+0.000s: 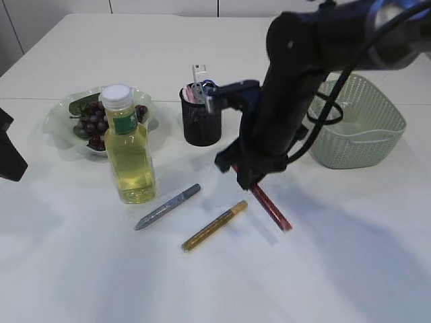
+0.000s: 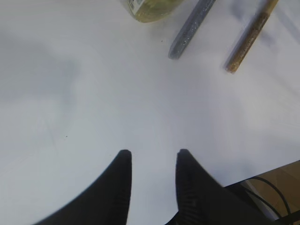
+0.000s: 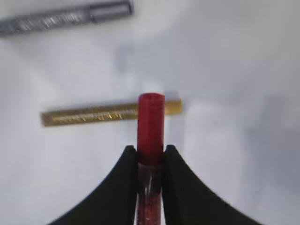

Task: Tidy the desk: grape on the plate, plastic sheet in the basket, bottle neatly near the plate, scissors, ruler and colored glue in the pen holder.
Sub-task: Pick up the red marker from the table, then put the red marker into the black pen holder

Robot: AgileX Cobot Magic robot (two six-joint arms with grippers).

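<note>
My right gripper [image 1: 248, 180] [image 3: 150, 151] is shut on the red glitter glue tube [image 1: 271, 206] [image 3: 151, 123], near its cap, with the tube slanting down to the table. A gold glue tube [image 1: 214, 226] [image 3: 110, 113] [image 2: 251, 33] and a silver glue tube [image 1: 168, 206] [image 3: 65, 18] [image 2: 191, 28] lie on the table left of it. The black mesh pen holder [image 1: 201, 121] holds scissors and a ruler [image 1: 199, 75]. The oil bottle [image 1: 128, 148] [image 2: 150, 8] stands by the green plate [image 1: 59, 121] with grapes [image 1: 95, 123]. My left gripper [image 2: 152, 157] is open and empty over bare table.
A pale green basket [image 1: 360, 121] stands at the right back; what lies inside it is not clear. My left arm's dark body [image 1: 10, 151] sits at the far left edge. The table's front edge shows at the bottom right of the left wrist view [image 2: 276, 171].
</note>
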